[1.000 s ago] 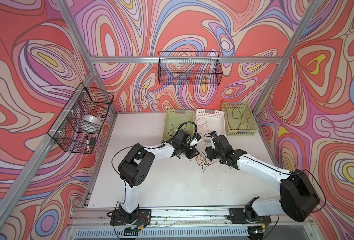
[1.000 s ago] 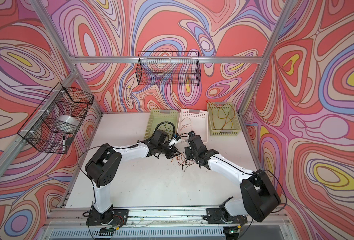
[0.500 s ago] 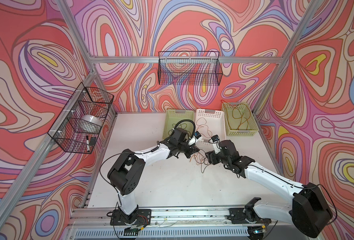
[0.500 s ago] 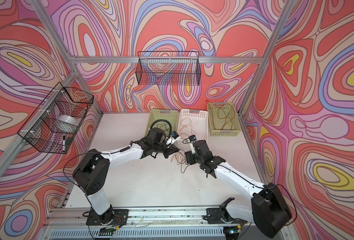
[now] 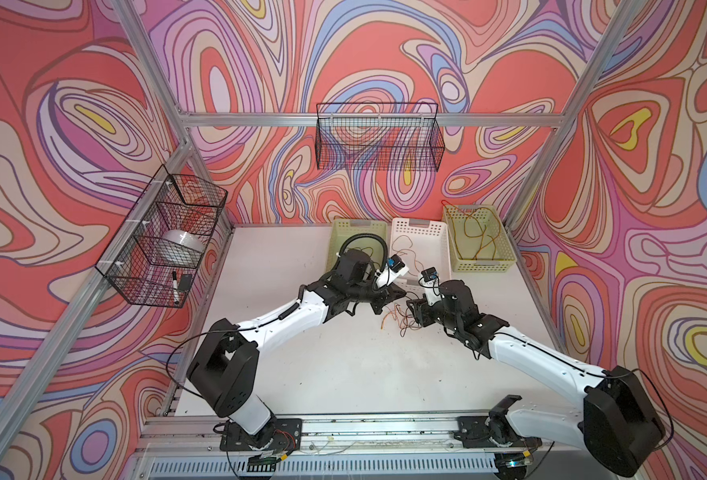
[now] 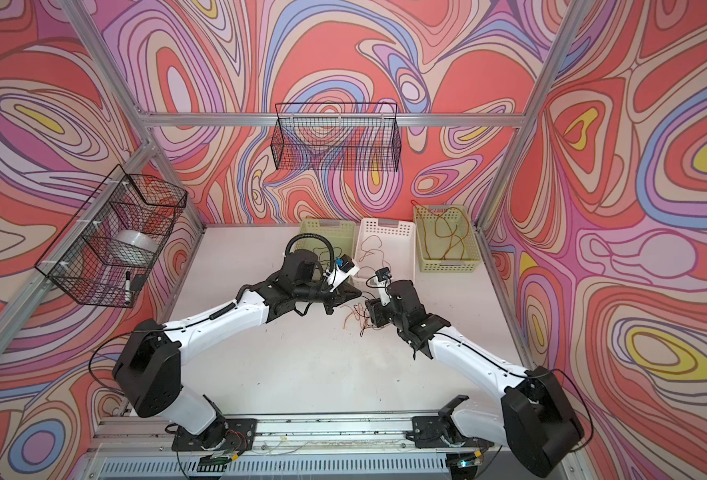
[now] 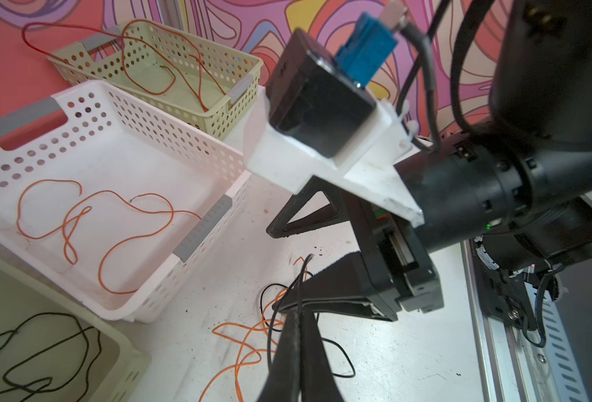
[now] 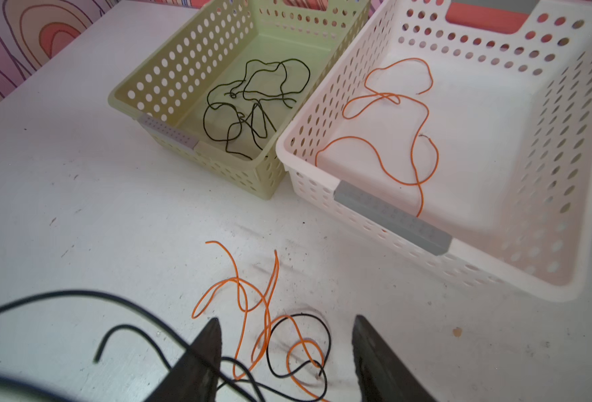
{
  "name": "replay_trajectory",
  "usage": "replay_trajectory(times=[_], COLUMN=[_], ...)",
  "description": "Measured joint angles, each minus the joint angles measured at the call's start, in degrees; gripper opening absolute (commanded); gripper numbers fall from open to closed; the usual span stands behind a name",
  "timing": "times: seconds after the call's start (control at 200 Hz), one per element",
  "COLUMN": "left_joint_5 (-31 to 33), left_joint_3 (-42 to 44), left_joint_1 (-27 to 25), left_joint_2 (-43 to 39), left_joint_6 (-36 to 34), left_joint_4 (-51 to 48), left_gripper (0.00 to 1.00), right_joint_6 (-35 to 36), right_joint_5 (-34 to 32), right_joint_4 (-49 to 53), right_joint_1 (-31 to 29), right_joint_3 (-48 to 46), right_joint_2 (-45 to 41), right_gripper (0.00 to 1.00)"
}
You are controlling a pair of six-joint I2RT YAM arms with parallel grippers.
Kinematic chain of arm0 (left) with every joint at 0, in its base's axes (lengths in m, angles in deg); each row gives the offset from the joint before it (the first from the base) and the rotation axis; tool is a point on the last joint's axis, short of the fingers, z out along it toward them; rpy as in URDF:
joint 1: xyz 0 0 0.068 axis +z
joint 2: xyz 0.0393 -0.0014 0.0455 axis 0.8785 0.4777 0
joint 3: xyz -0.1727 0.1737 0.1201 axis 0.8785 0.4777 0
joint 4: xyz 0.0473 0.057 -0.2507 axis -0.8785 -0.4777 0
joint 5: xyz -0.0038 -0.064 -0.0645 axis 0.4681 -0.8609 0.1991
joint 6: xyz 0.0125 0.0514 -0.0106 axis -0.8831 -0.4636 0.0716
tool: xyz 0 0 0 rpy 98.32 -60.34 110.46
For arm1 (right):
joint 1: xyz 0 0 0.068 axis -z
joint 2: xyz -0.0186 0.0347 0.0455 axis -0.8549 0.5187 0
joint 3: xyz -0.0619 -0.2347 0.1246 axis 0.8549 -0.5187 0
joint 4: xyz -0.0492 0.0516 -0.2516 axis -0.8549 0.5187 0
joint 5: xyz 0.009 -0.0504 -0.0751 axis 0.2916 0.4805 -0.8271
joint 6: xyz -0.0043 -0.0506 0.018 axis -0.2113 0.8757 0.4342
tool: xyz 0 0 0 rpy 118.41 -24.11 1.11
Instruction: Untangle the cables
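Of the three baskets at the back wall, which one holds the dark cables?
The leftmost basket in both top views, pale green. The white basket holds an orange cable, the rightmost basket red-brown ones.

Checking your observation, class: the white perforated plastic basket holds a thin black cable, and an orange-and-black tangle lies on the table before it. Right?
No: the white perforated plastic basket holds a thin orange cable, not a black one; the right wrist view shows it. The orange-and-black tangle of cables does lie on the white table before it.

Left jaws together, right jaws apart.
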Motion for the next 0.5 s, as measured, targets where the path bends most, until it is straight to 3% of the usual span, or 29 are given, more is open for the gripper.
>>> replay_trajectory(times=[0.225,0.501], left_joint_5=[0.2,1.9], left_joint_3=[-6.1,-19.5], left_joint_1=[0.0,0.0], left_joint_2=[-4.1,-4.4], left_joint_6=[0.9,2.4], left_joint_4=[-0.8,-0.8], left_gripper=[0.00,0.00], right_joint_6=[-2.6,-10.6], right_joint_5=[1.5,6.0], right_joint_4=[-3.5,-12.3], right_joint_1=[0.0,0.0], right_joint_3=[0.3,-2.8], right_joint_2=[2.3,12.9], right_gripper=[0.65,0.63])
